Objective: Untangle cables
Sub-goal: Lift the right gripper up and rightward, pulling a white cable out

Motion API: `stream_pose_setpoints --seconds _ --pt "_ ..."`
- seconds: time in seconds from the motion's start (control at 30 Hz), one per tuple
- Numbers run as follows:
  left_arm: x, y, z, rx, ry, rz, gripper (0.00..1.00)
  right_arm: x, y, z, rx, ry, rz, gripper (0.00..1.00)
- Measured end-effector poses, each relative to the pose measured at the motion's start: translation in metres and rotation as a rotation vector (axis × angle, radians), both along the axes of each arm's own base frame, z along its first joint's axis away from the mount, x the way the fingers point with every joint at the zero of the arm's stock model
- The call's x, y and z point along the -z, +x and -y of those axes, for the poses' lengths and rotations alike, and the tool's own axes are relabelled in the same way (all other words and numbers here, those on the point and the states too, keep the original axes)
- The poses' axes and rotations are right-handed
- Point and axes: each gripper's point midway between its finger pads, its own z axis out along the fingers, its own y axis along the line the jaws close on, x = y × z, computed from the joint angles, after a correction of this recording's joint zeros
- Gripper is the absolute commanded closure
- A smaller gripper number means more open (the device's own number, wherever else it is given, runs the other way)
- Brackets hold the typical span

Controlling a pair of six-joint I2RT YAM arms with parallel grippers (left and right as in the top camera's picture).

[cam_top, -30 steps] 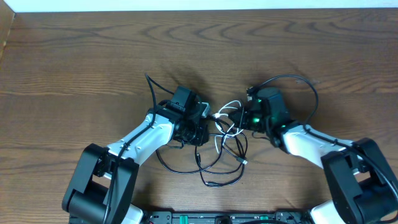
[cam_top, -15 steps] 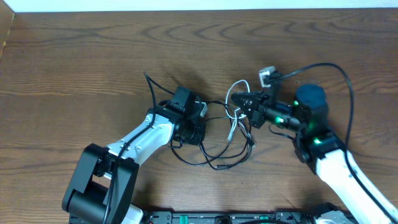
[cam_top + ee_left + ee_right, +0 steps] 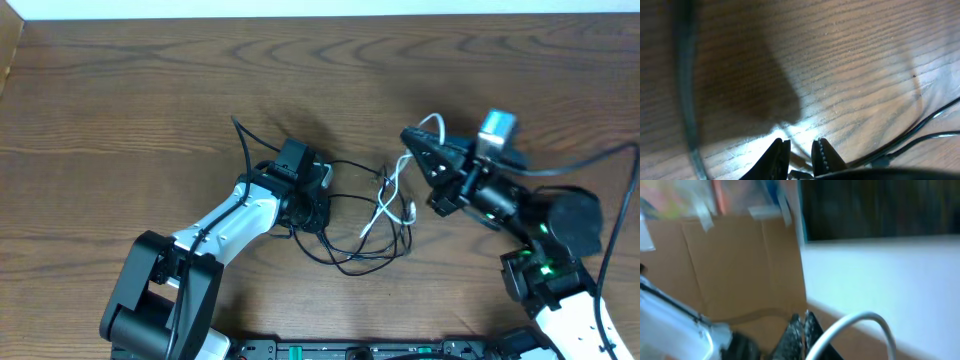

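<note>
Underneath, dark wood-grain tabletop point(image 3: 150, 90), white strip point(image 3: 300, 8) along its far edge; blurred taped cardboard point(image 3: 740, 265) in the right wrist view. One white cable point(image 3: 862, 316), clamped in the raised right claw point(image 3: 410, 140), hanging down into the black cables point(image 3: 350, 265) looped mid-tabletop, their number unclear. Left claw point(image 3: 801, 152) low on the wood, pinched nearly closed on the black cables.

Tangled black cables point(image 3: 345, 235), white cable point(image 3: 392, 195) lifted

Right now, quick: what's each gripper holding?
Left gripper: jaws nearly shut, apparently pinching a black cable.
Right gripper: jaws shut on the white cable.
</note>
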Motion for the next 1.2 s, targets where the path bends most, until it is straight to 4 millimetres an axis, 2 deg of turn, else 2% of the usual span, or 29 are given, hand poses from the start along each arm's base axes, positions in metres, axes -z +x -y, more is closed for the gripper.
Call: stream_pose_setpoints --seconds 0.17,0.27,0.47,0.63,0.73,0.9,1.0,1.2 --pt "0.0 0.0 -0.001 -0.001 0.004 0.001 0.78 -0.045 -0.023 0.011 0.029 0.074 0.241 0.99" --pt "0.0 0.0 -0.001 -0.002 0.006 0.002 0.78 -0.053 -0.023 0.017 0.066 0.098 0.271 0.99" --pt "0.0 0.0 -0.001 -0.002 0.006 0.002 0.78 -0.059 -0.001 0.038 0.229 0.17 0.229 0.99" --pt "0.0 0.0 -0.001 -0.002 0.006 0.002 0.77 -0.047 0.028 0.061 0.406 0.204 0.124 0.99" --pt "0.0 0.0 -0.001 -0.002 0.007 0.001 0.77 -0.024 0.045 0.064 0.464 0.155 0.028 0.99" --pt "0.001 0.001 -0.001 -0.003 0.009 0.003 0.77 0.003 0.059 0.065 0.501 0.095 -0.072 0.99" --pt "0.001 0.001 -0.002 -0.002 0.009 0.004 0.77 0.005 0.059 0.063 0.493 0.088 -0.076 0.99" --pt "0.001 0.002 -0.003 -0.005 0.019 0.008 0.77 -0.007 0.052 0.059 0.468 0.088 -0.007 0.99"
